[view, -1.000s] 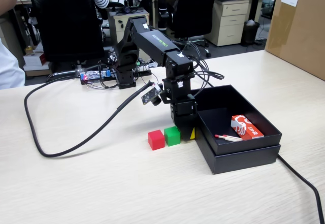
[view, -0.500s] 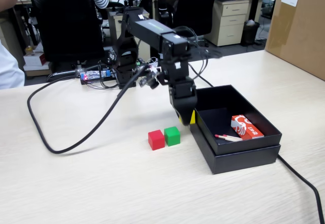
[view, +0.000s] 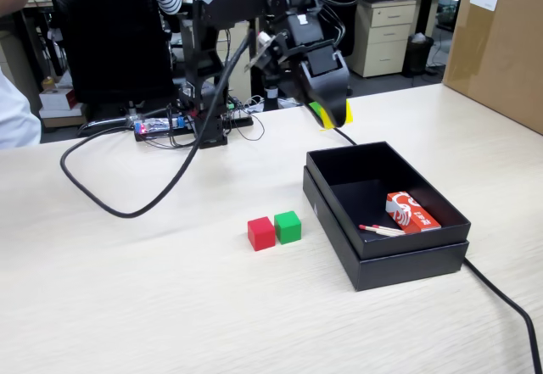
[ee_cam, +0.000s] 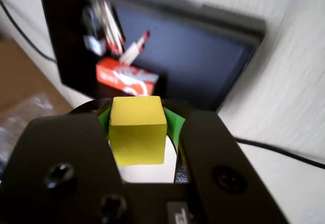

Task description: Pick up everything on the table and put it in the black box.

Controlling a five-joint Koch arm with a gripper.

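Observation:
My gripper [view: 333, 114] is shut on the yellow cube [ee_cam: 138, 130] and holds it in the air above the table, just behind the far edge of the black box [view: 424, 255]. In the fixed view only a yellow sliver of the cube [view: 347, 113] shows between the green-padded jaws. The wrist view shows the cube clamped between green pads, with the black box [ee_cam: 203, 56] ahead of it. The red cube [view: 261, 233] and the green cube [view: 288, 226] sit side by side on the beige table [view: 127, 289], left of the box.
Inside the box lie a red-and-white packet [view: 411, 213] and thin red-tipped sticks [view: 379, 230]. A black cable [view: 501, 298] runs past the box's right side. A big brown carton [view: 501, 43] stands at the far right. The arm's base and wiring [view: 199, 124] stand at the back.

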